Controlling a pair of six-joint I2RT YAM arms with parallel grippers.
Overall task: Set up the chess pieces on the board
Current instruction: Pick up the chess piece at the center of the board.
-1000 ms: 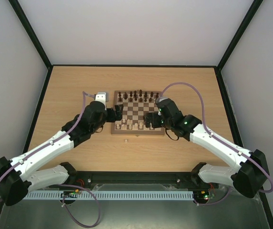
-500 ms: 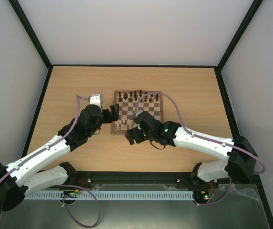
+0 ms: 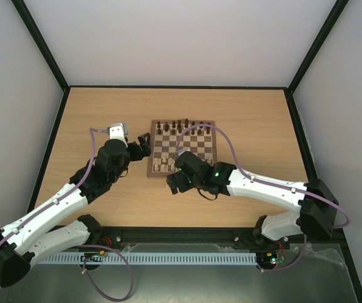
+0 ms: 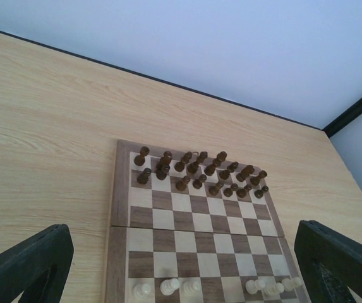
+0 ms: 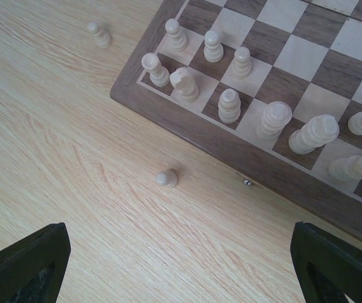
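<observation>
My right gripper [image 5: 177, 268] is wide open w/ nothing between the fingers, hanging over the table [image 5: 73, 189] just off the board's [image 5: 187, 129] near-left corner. Left gripper [image 4: 181, 274] is likewise spread and empty, held at the board's left side per the top cam. Progress, as I judge it: partway. Dark pieces [image 4: 193, 169] are bunched on the far two rows, roughly in place though uneven. Pale pieces [image 5: 229, 105] mostly sit on the near two rows, about ten in view from my right wrist cam. Spacing is ragged though, w/ some squares crowded and others bare, and the left wrist cam shows a gap mid-row. Can't tell piece types well enough to say the order's right. Two are off the board: one pawn [image 5: 167, 179] sits on the table near the front edge, right ahead of my right gripper, and a second pawn [image 5: 98, 35] stands on the table just beside the left edge. Left to do, imo: get those two onto free squares, then tidy the near rows.
</observation>
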